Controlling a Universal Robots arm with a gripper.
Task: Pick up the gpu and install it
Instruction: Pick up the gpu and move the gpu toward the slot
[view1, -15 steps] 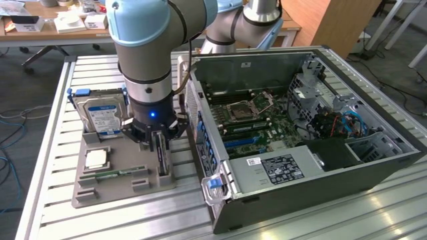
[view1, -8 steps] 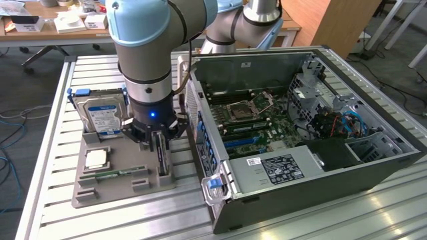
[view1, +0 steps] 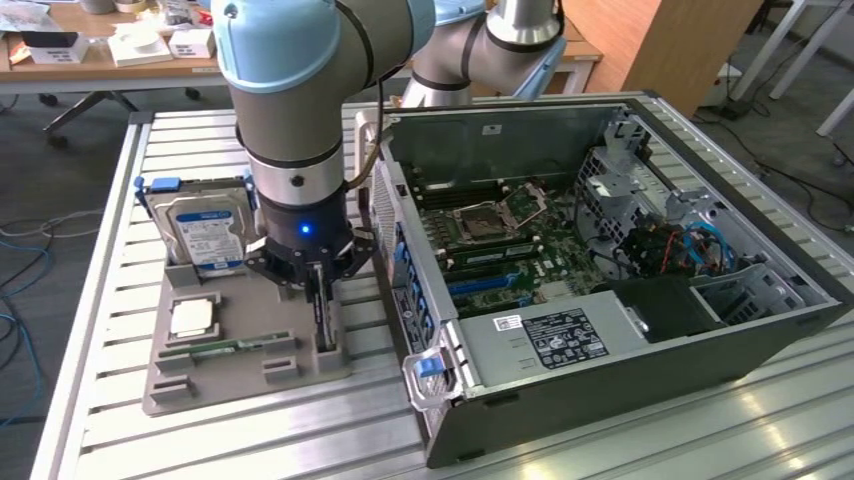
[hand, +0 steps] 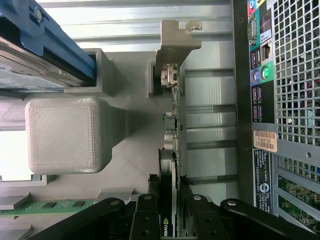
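Grey holder tray (view1: 200, 385) on the surface carries the gpu (view1: 324, 318), upright on edge in its slot. Grasp step in hand: gripper (view1: 316, 292) is down over the card, fingers (hand: 147, 212) astride it and clamped. Any lift likely needs a square, firm pinch.

The arm (view1: 300, 120) is being shown as silver-grey tubes capped at the joints with pale blue covers. A thin black cable (view1: 383, 100) is being carried along its right side. A small blue light (view1: 306, 229) is being displayed on the black wrist collar. The gripper (view1: 316, 298) is being seen as black linkage bars pinned with round dark screws (hand: 193, 198).
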